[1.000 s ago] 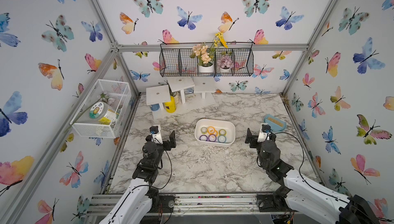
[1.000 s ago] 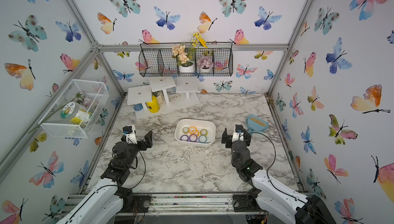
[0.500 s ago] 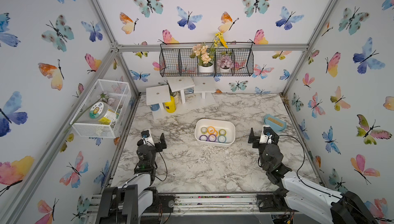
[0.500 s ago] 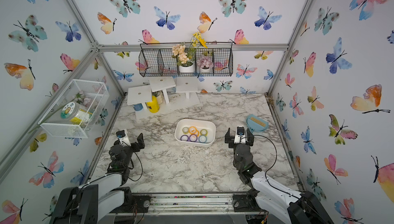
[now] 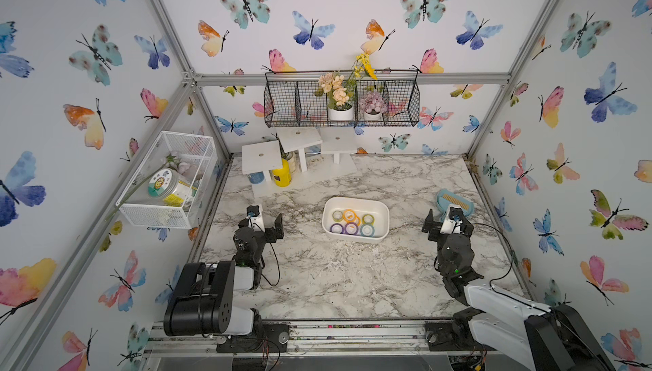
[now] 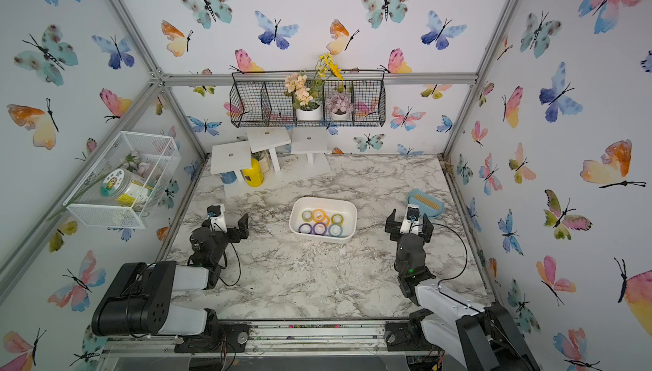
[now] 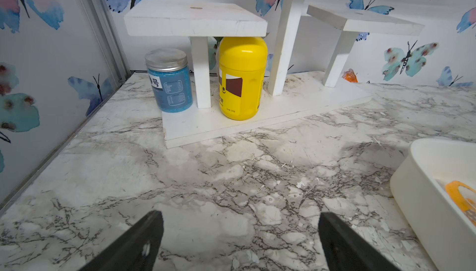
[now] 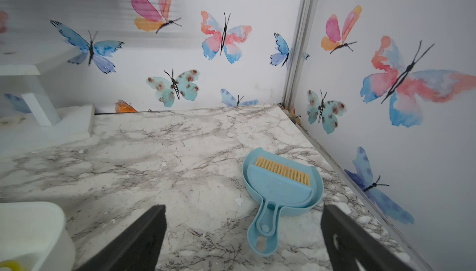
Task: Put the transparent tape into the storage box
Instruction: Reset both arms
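Blue dustpan (image 8: 280, 192) with brush (image 8: 283, 171) lies on the marble table (image 5: 335, 281). Blue jar (image 7: 168, 81) and yellow bottle (image 7: 240, 76) stand under the lowest platform of the white stand (image 7: 195, 17). Black wire rack (image 5: 282, 104) holds two flower pots (image 5: 340, 113).

The left arm (image 5: 204, 295) is now folded down by the near rail (image 5: 352, 332); the right claw (image 5: 447, 222) has edged toward the dustpan (image 5: 453, 201).

Left gripper (image 7: 240, 216) spread wide, empty, tilted forward and down; right gripper (image 8: 243, 209) equally wide, empty; left arm (image 5: 211, 295) folded tight at the front edge; right arm (image 5: 494, 302) reaching forward, elbow low.
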You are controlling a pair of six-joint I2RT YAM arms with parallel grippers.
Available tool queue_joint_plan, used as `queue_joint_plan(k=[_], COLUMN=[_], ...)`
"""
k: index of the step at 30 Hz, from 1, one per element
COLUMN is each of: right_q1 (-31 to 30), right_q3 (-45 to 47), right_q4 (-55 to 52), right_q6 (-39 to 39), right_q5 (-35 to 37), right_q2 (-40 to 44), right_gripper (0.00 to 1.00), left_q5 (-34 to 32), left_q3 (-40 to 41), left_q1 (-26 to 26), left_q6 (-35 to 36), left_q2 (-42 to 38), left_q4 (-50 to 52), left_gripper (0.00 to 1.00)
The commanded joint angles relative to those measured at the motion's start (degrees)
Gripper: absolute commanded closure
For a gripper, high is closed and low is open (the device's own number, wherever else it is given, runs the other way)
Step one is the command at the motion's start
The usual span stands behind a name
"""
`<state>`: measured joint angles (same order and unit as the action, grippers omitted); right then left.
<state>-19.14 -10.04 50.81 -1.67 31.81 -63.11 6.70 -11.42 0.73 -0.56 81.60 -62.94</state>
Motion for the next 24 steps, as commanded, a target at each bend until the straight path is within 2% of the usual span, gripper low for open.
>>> queue_joint_plan(k=[1,10,12,15,17,18,19,20,21,23,24], right_q1=[2.7,7.6,8.3,9.0,9.8,10.2,10.5,10.5,10.8,10.8,10.8], right_q3=[-1.6,-2.0,-1.7,-3.2,-3.0,-2.5,-2.3,-3.6,-3.9,-2.4,-2.7], right_q4=[2.3,18.1,25.8,16.7,21.2,27.2,26.8,19.0,17.6,26.1,24.2], right_q6=[-0.4,1.0,2.6,0.1,0.6,1.7,1.6,0.7,-0.4,1.4,1.3], right_q5=[-3.7,-8.5,-10.6,-11.6,-13.6,-14.5,-15.1,-15.0,-15.4,-15.5,-15.3], right_q2=[-4.3,-22.0,-26.5,-23.4,-27.4,-30.2,-29.5,-27.1,-26.5,-29.4,-28.8], right_gripper=[0.01,0.01,0.01,0.01,0.01,0.01,0.01,0.01,0.01,0.01,0.01], left_q5=[-1.4,-1.3,-1.3,-1.3,-1.4,-1.3,-1.4,-1.4,-1.4,-1.4,-1.4], left_q3=[-0.4,-0.3,-0.4,-0.4,-0.3,-0.3,-0.3,-0.3,-0.4,-0.4,-0.4], left_q1=[-0.1,-0.1,-0.1,-0.1,-0.1,-0.1,-0.1,-0.1,-0.1,-0.1,-0.1], left_q6=[1.0,0.9,0.9,1.0,1.0,1.0,1.0,1.0,1.0,1.0,1.0], left_q2=[-1.2,-1.0,-1.0,-1.0,-1.1,-1.0,-1.0,-1.1,-1.0,-1.0,-1.0], left_q4=[1.2,1.1,1.0,1.0,1.0,1.0,1.0,1.0,1.0,1.0,1.1], left_gripper=[0.01,0.01,0.01,0.01,0.01,0.01,0.01,0.01,0.01,0.01,0.01])
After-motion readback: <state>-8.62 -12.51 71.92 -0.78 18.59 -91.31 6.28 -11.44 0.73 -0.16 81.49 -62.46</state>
